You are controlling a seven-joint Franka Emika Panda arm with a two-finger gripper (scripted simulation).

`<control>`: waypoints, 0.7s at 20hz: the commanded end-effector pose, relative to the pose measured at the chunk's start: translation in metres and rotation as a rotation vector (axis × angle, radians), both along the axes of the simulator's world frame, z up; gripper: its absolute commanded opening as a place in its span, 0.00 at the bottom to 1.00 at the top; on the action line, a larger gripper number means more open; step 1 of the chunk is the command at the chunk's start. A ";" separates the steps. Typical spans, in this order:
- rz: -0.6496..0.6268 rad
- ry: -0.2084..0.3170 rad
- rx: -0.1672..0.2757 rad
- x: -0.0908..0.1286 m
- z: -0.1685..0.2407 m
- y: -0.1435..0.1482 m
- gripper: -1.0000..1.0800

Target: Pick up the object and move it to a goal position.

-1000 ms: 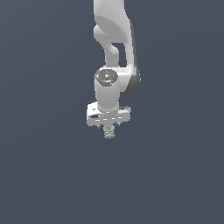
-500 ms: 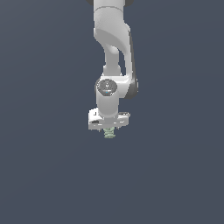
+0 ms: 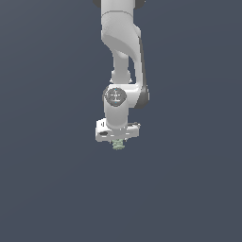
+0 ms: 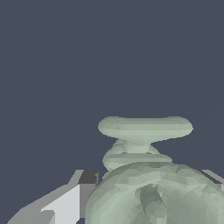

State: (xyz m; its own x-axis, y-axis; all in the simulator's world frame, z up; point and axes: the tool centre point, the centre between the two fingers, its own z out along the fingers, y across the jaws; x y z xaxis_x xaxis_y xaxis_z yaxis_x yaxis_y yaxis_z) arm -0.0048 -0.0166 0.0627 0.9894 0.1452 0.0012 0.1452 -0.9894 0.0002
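The object (image 3: 117, 145) is a small pale grey-green knobbly figurine. In the exterior view it pokes out just below my white gripper (image 3: 117, 142), near the middle of the picture. The gripper is shut on it, with the arm hanging straight down above. In the wrist view the object (image 4: 146, 175) fills the near part of the picture, stacked in lumpy tiers with a flat disc at its far end. One grey and white finger (image 4: 65, 201) shows beside it; the other finger (image 4: 214, 177) is barely seen at the edge.
A plain dark grey-blue ground (image 3: 52, 189) lies all around, with nothing else on it in either view.
The arm and gripper have dropped a little in the exterior view. The fingers have closed in on the object.
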 end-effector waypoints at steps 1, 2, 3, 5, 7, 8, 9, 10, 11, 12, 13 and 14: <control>0.000 0.001 0.000 0.000 -0.001 0.000 0.00; 0.000 0.001 0.000 0.000 -0.001 0.000 0.00; 0.000 0.001 0.000 0.000 -0.001 0.000 0.00; 0.000 0.000 0.000 0.000 0.000 0.000 0.00; 0.000 0.000 0.000 0.000 0.001 -0.001 0.00; 0.000 0.000 0.000 0.001 0.003 -0.002 0.00; 0.000 0.000 0.000 0.001 0.005 -0.003 0.00; 0.000 0.000 0.000 0.002 0.007 -0.005 0.00; 0.000 0.000 0.000 0.003 0.010 -0.007 0.00; 0.000 0.000 0.000 0.004 0.014 -0.009 0.00; 0.000 0.000 0.000 0.005 0.018 -0.012 0.00; 0.000 0.000 0.000 0.006 0.023 -0.015 0.00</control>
State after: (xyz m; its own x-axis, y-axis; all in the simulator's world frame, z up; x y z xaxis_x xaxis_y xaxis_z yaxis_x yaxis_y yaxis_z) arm -0.0004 -0.0272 0.0788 0.9893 0.1458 0.0002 0.1458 -0.9893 -0.0001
